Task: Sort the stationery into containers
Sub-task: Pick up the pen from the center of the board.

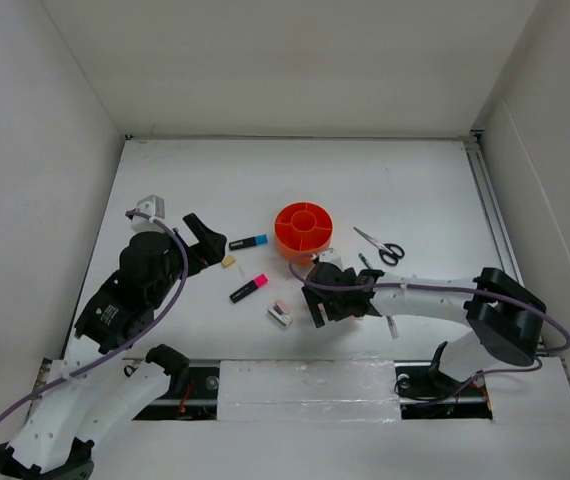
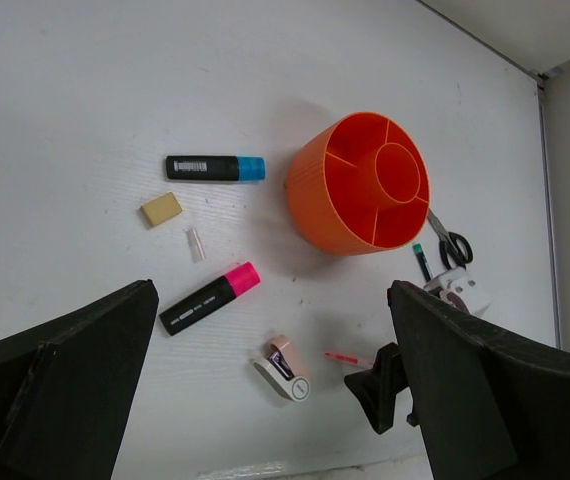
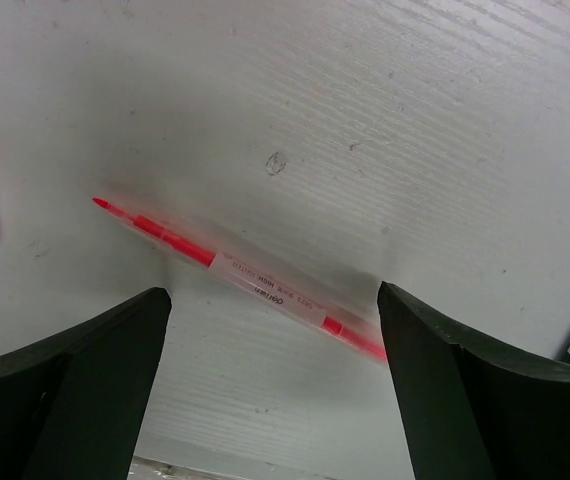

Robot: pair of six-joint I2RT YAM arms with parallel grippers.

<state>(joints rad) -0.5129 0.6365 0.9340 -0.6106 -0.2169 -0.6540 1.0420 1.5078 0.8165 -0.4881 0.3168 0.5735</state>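
In the right wrist view the right gripper (image 3: pixel 275 400) is spread wide, its two dark fingers (image 3: pixel 65 390) at the lower left and lower right corners, with the pink pen between them on the table (image 3: pixel 385 120). The pink pen (image 3: pixel 240 275) lies flat on that surface across the middle of the frame, slanting from upper left to lower right. The left gripper (image 2: pixel 275 395) is likewise wide open and holds nothing (its fingers fill the bottom corners of the left wrist view). The orange organiser (image 2: pixel 360 185) stands upright right of centre in that view, and its compartments look empty. To its left lies the blue-capped marker (image 2: pixel 215 168), with the tan eraser (image 2: pixel 161 209) just below it. Lower still, the pink-capped marker (image 2: pixel 210 298) lies on a slant. The pink-white clip piece (image 2: pixel 285 368) sits near the bottom centre. The scissors (image 2: pixel 450 240) and a thin black pen (image 2: pixel 421 262) lie at the organiser's right.
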